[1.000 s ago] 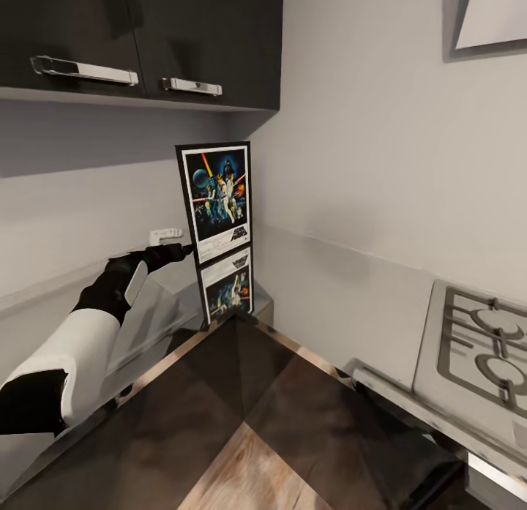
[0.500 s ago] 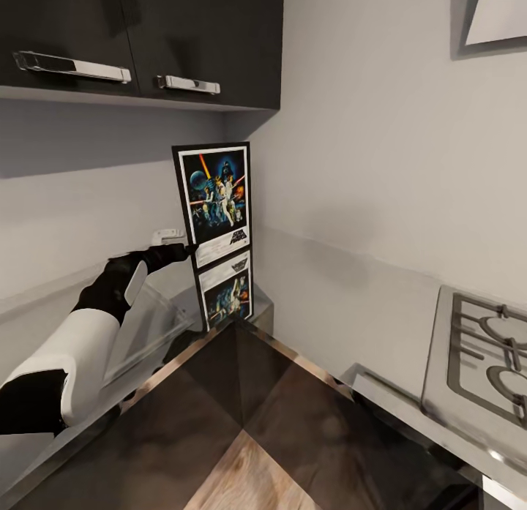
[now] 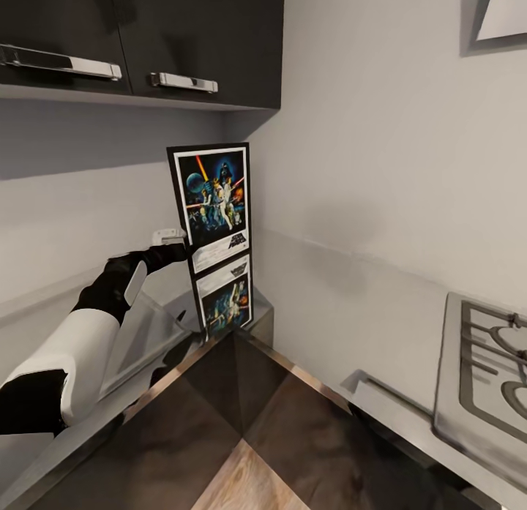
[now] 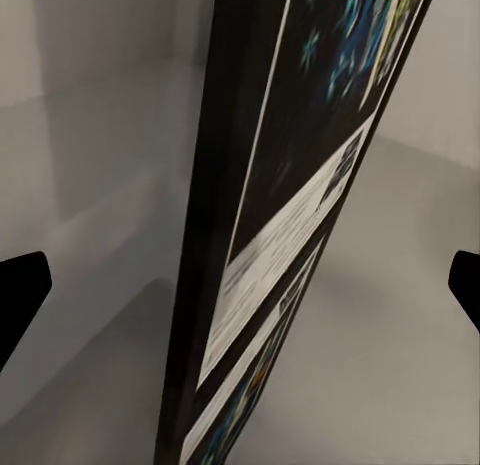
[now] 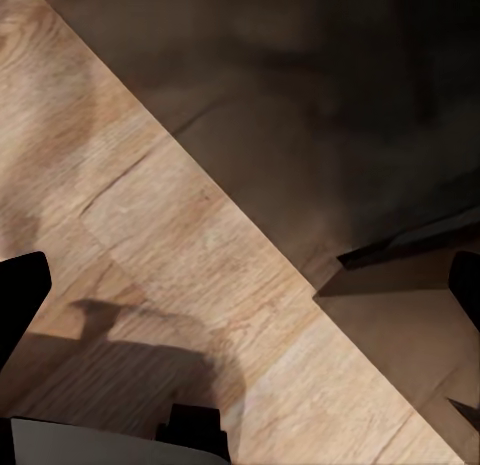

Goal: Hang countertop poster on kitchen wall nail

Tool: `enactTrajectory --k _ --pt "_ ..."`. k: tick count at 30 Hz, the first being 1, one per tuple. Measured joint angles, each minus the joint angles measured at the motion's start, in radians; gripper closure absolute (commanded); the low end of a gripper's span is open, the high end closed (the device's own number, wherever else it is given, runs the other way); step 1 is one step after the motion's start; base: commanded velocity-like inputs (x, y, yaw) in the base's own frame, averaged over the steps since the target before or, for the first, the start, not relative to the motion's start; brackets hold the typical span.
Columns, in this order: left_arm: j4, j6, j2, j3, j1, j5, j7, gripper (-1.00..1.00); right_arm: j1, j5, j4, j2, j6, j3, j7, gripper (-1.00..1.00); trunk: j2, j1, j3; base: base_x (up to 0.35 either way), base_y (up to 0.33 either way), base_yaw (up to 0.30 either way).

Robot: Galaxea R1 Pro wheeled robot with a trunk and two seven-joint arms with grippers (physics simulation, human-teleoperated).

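At poster [image 3: 211,201] edge, left arm [image 3: 88,327] outstretched

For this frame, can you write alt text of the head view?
A Star Wars poster stands upright in the corner on the glossy light grey countertop, mirrored below, with the left gripper at its lower left edge. Dark cabinets hang above; a gas hob sits right.

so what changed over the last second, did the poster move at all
Mostly the camera: the whole head view has swung, sliding the hob toward the right edge and the cabinet handles to the left. The poster itself seems to have turned slightly, its left edge a little further left. The left gripper stays at its lower left edge, fingers wide apart either side of the frame in the wrist view. The poster still stands upright in the counter corner.
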Motion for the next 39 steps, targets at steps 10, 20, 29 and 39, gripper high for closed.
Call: enactTrajectory --k 10,20,29,39 --pt "0.001 0.000 0.000 0.000 0.000 0.000 0.000 -1.00 -0.001 0.000 0.000 0.000 0.000 0.000 0.000 -1.00 0.000 0.000 0.000 0.011 0.000 0.000" --pt "0.001 0.000 0.000 -0.001 0.000 0.001 -0.002 -1.00 0.000 0.000 0.000 0.000 0.000 0.000 0.000 -1.00 0.000 0.000 0.000 0.000 0.000 0.000" --pt "-0.004 0.000 -0.001 -0.003 0.000 0.001 -0.005 -1.00 0.000 -0.001 0.000 0.000 0.000 0.000 0.000 -1.00 0.000 0.000 -0.006 0.000 0.000 0.000" --pt "-0.009 0.001 -0.002 -0.011 0.000 0.001 -0.005 -1.00 0.000 0.000 0.000 0.000 0.000 0.000 0.000 -1.00 0.000 0.000 -0.021 0.000 0.000 0.000"
